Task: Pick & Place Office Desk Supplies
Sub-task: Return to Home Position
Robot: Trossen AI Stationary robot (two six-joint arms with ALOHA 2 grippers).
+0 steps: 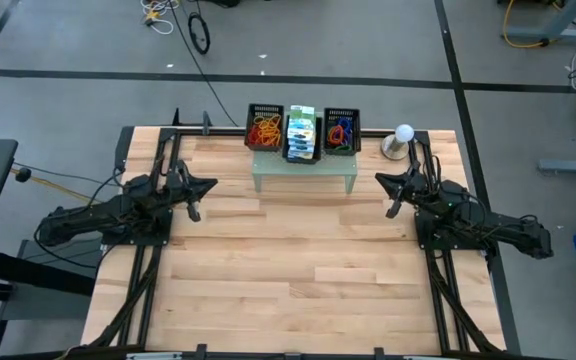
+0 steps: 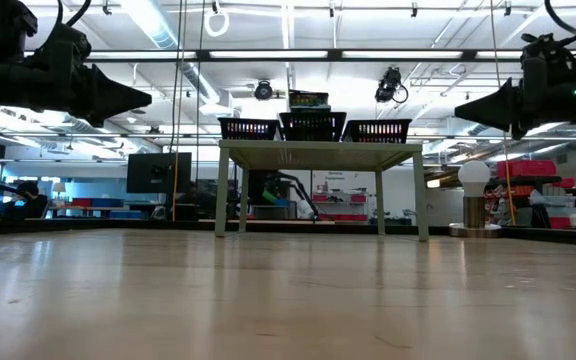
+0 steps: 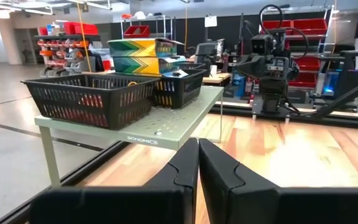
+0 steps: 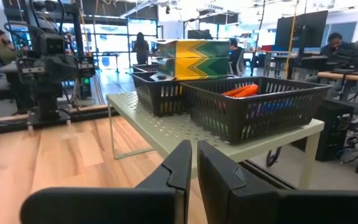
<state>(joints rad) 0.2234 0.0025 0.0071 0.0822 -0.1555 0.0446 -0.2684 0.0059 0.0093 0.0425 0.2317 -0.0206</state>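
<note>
Left gripper (image 1: pixel 212 184): fingers closed, empty, left of stand (image 1: pixel 303 172).
Right gripper (image 1: pixel 379 180): fingers closed, empty, right of stand.
Rubber bands (image 1: pixel 264 131), boxes (image 1: pixel 302 135): in bins (image 1: pixel 340 112) atop stand.

Black mesh bins: three, being left bin (image 1: pixel 250 128), middle bin (image 1: pixel 287 145) and right bin (image 1: pixel 358 135), on one pale green perforated stand (image 1: pixel 303 172). Yellow-and-green printed boxes: two seen stacked, upper box (image 3: pixel 143 47) and lower box (image 3: pixel 145 63); rubber bands (image 1: pixel 264 131): too tangled to count, heaped in two bins. White ball-topped object (image 1: pixel 402 140): one; wooden table (image 1: pixel 288 270): one; grippers: two, left gripper (image 1: pixel 211 184) and right gripper (image 1: pixel 378 180).
</note>
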